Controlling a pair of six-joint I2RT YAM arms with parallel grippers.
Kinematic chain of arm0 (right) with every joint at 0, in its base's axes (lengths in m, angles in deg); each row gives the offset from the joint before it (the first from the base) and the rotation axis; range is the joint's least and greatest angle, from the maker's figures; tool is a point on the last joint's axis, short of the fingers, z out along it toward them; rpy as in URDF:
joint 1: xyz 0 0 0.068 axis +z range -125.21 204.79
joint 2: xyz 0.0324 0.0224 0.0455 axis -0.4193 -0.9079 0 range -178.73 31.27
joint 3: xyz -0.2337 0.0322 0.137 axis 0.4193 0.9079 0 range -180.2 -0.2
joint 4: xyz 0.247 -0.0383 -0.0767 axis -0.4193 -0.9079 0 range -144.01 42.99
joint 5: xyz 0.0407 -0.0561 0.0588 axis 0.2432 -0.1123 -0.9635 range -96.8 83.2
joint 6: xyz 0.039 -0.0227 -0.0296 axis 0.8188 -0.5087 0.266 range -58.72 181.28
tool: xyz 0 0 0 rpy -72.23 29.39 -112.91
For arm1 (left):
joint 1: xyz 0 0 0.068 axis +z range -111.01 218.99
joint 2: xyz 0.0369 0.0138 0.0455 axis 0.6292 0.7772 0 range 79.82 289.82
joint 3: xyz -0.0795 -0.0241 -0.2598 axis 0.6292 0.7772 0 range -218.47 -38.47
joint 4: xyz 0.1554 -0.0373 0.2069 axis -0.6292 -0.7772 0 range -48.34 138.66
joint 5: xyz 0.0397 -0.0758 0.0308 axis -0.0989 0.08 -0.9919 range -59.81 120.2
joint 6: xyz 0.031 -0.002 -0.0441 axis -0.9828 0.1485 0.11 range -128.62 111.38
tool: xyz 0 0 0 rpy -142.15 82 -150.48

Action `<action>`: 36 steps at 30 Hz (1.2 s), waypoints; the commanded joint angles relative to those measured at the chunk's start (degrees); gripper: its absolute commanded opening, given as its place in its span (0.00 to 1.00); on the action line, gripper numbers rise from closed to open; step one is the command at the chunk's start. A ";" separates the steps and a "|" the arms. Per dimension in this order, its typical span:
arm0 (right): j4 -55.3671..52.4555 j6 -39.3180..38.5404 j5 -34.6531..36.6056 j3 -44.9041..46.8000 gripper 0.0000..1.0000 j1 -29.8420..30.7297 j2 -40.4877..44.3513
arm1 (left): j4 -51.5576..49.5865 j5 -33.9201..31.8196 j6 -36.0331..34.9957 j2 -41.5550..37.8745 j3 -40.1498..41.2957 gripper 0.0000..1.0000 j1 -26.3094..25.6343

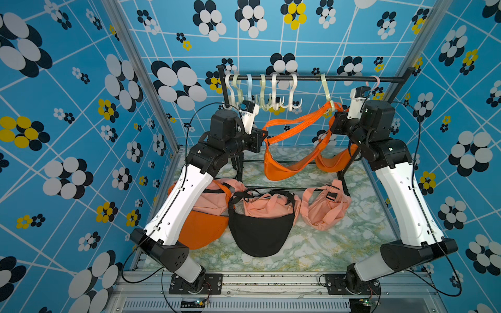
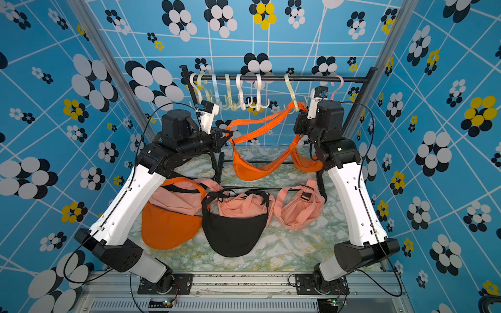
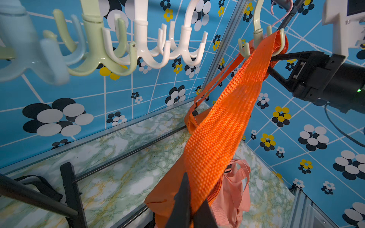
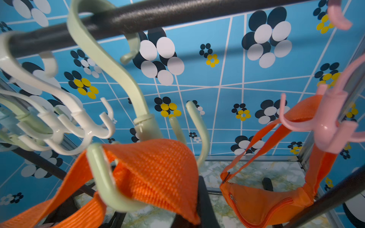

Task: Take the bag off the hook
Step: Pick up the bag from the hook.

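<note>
The orange bag (image 1: 282, 170) hangs mid-frame in both top views, its strap (image 1: 294, 124) looped over the pale green hook (image 1: 326, 90) right of centre. The left gripper (image 3: 190, 209) is clenched on the strap low down, and the right gripper (image 3: 273, 63) pinches it beside the hook. A sideways pull may snag the strap on the upturned prong, dragging the hook along the rail (image 1: 352, 79).

My top views look down over the whole scene; both wrist cameras (close in) face the pale green hook (image 3: 257, 37).
</note>
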 commanded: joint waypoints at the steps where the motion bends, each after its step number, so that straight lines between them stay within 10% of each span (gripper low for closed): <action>1: -4.86 -3.23 2.21 -6.81 0.00 -0.22 -4.15 | 0.11 0.24 -1.87 0.29 -3.74 0.00 -0.25; 7: -14.42 -3.19 0.28 -22.54 0.00 -0.22 -11.60 | 0.11 -1.16 -3.21 -0.99 -4.27 0.00 -0.42; 23: -5.15 3.61 -16.03 -18.03 0.00 0.00 -1.91 | 2.66 -4.01 -4.89 -6.58 0.30 0.00 -0.43; 36: 2.22 3.61 -13.35 -30.65 0.00 0.04 -14.39 | 5.31 1.33 -0.25 -1.75 0.20 0.00 -0.69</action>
